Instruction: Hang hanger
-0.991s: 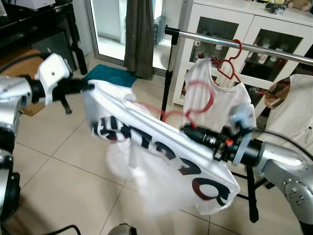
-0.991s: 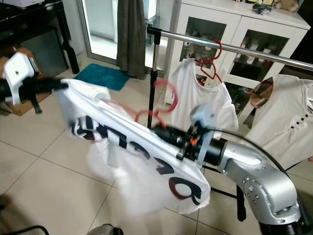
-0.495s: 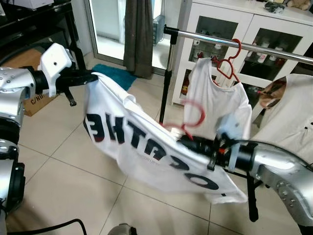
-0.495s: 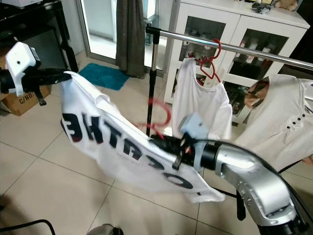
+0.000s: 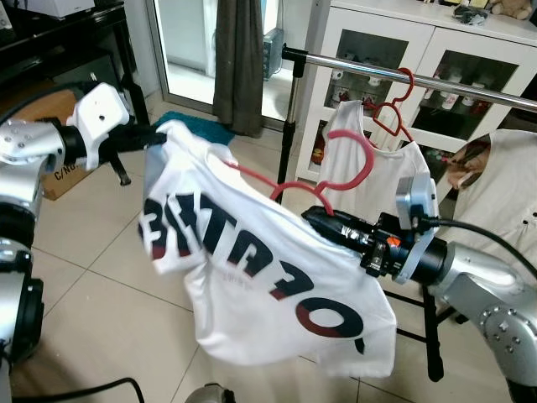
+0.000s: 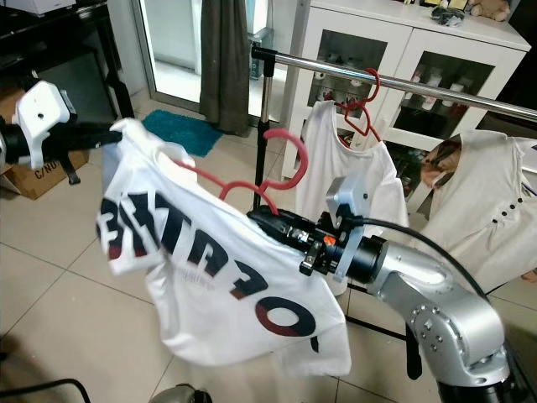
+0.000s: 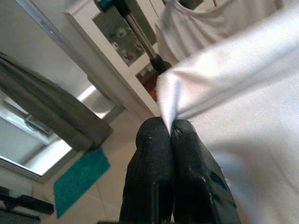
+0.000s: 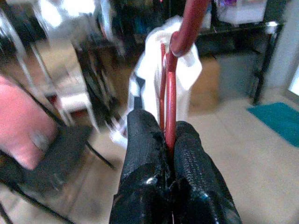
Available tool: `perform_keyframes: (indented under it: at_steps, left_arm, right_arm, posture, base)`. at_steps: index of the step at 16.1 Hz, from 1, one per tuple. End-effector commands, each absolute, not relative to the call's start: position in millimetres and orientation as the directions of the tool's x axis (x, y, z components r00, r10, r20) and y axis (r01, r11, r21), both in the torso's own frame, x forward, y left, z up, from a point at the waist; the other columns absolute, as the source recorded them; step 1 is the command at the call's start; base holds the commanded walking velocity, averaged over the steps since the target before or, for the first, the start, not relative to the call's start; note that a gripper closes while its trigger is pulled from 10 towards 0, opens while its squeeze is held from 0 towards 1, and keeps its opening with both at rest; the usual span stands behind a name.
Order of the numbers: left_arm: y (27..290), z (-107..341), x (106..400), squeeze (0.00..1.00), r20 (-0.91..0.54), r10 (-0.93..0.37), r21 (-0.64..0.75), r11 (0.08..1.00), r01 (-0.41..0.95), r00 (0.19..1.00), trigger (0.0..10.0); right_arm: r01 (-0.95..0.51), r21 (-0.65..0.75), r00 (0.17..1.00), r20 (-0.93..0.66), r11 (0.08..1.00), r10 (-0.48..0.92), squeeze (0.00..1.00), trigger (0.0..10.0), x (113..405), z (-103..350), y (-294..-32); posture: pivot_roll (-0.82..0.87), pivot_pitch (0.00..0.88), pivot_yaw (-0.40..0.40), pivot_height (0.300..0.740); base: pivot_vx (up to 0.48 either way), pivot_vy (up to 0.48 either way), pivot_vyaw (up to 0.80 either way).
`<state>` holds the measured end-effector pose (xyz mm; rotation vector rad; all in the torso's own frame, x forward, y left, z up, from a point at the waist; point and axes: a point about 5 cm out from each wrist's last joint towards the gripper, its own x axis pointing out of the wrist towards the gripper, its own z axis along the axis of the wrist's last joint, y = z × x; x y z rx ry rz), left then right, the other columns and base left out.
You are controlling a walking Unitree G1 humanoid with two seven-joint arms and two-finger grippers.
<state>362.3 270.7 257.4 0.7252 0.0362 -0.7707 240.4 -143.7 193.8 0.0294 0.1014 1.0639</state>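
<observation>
A red hanger (image 5: 289, 180) carrying a white T-shirt (image 5: 252, 285) with dark lettering (the print reads mirrored) is held in the air in front of a clothes rail (image 5: 470, 86), below the bar and not yet hooked on it. The right pincer (image 5: 312, 216) is clenched on the hanger's red wire near the shirt's shoulder, its two black fingers (image 8: 149, 140) pressed together around the wire in the right wrist view. The left pincer (image 5: 155, 134) is clamped on the cloth at the shirt's other shoulder, a fold of white fabric pinched between its fingertips (image 7: 156, 135), so the shirt hangs stretched between both arms. On the rail behind, a second red hanger (image 5: 394, 109) holds another white shirt (image 5: 369, 176). A white glass-fronted cabinet (image 5: 369, 50) stands behind the rail, and a teal mat (image 5: 189, 126) lies on the tiled floor (image 5: 101, 294).
</observation>
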Motion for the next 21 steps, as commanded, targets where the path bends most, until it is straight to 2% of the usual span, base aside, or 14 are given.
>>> perform_keyframes:
  at_steps: [1,2,3,4,5,7,9,10,12,14,15,18,20,21]
  left_arm:
    - [271,267,363,0.0,-0.257,-0.626,0.605,0.49,0.628,0.736,0.0]
    - [270,272,363,0.0,-0.246,-0.643,0.599,0.488,0.635,0.725,0.0]
    - [267,274,364,0.0,-0.266,-0.656,0.601,0.46,0.653,0.707,0.0]
    - [266,276,365,0.0,-0.27,-0.655,0.608,0.452,0.653,0.705,0.0]
    - [265,281,366,0.0,-0.259,-0.644,0.624,0.457,0.634,0.719,0.0]
    - [265,284,368,0.0,-0.268,-0.623,0.645,0.45,0.617,0.735,0.0]
    - [265,281,369,0.0,-0.314,-0.602,0.67,0.407,0.621,0.734,0.0]
    - [265,281,369,0.0,-0.318,-0.602,0.67,0.404,0.623,0.733,0.0]
    - [266,274,370,0.0,-0.338,-0.572,0.683,0.397,0.613,0.747,0.0]
    - [266,274,370,0.0,-0.334,-0.566,0.689,0.399,0.605,0.754,0.0]
    - [267,273,370,0.0,-0.334,-0.554,0.697,0.399,0.596,0.762,0.0]
    - [270,272,370,0.0,-0.332,-0.54,0.704,0.405,0.584,0.774,0.0]
    - [270,273,371,0.0,-0.325,-0.54,0.703,0.412,0.58,0.777,0.0]
    - [271,273,371,0.0,-0.319,-0.539,0.705,0.414,0.576,0.779,0.0]
  right_arm:
    - [-0.869,0.024,0.488,-0.118,0.494,0.865,0.0,10.0,241,191,-145]
    - [-0.862,0.053,0.498,-0.09,0.504,0.862,0.0,10.0,243,191,-144]
    - [-0.831,0.053,0.549,-0.09,0.554,0.831,0.0,10.0,251,191,-143]
    - [-0.813,-0.06,0.576,-0.232,0.58,0.784,0.0,10.0,255,179,-145]
    - [-0.841,-0.146,0.538,-0.336,0.521,0.773,0.0,10.0,251,168,-146]
    - [-0.845,-0.098,0.528,-0.313,0.526,0.789,0.0,10.0,249,169,-145]
    - [-0.842,-0.143,0.534,-0.352,0.52,0.768,0.0,10.0,248,169,-150]
    - [-0.842,-0.14,0.534,-0.345,0.521,0.771,0.0,10.0,249,170,-150]
    - [-0.843,-0.027,0.533,-0.189,0.538,0.825,0.0,10.0,249,190,-148]
    - [-0.853,-0.101,0.52,-0.259,0.512,0.814,0.0,10.0,247,182,-150]
    - [-0.855,0.021,0.514,-0.094,0.518,0.853,0.0,10.0,248,194,-145]
    - [-0.85,0.165,0.521,0.118,0.501,0.845,0.0,10.0,249,213,-144]
    - [-0.807,0.058,0.583,-0.071,0.587,0.809,0.0,10.0,255,194,-148]
    - [-0.774,0.126,0.623,-0.019,0.62,0.782,0.0,10.0,260,196,-150]
  posture:
    - [-0.06,0.0,-0.015,0.71]
    - [-0.05,0.0,-0.016,0.71]
    - [-0.06,0.0,-0.015,0.71]
    - [-0.06,0.0,-0.015,0.71]
    - [-0.06,0.0,-0.015,0.71]
    - [-0.06,0.0,-0.008,0.71]
    - [-0.06,0.0,-0.006,0.71]
    - [-0.06,0.0,-0.006,0.71]
    - [-0.06,0.0,-0.01,0.71]
    - [-0.06,0.0,-0.011,0.71]
    - [-0.06,0.0,-0.015,0.71]
    - [-0.06,0.0,-0.014,0.71]
    - [-0.06,0.0,-0.015,0.71]
    - [-0.05,0.0,-0.016,0.71]
  base:
    - [0.0,0.0,0.0]
    - [0.0,0.0,0.0]
    - [0.0,0.0,0.0]
    - [0.0,0.0,0.0]
    - [0.0,0.0,0.0]
    - [0.0,0.0,0.0]
    - [0.0,0.0,0.0]
    - [0.0,0.0,0.0]
    - [0.0,0.0,0.0]
    - [0.0,0.0,0.0]
    - [0.0,0.0,0.0]
    - [0.0,0.0,0.0]
    - [0.0,0.0,0.0]
    - [0.0,0.0,0.0]
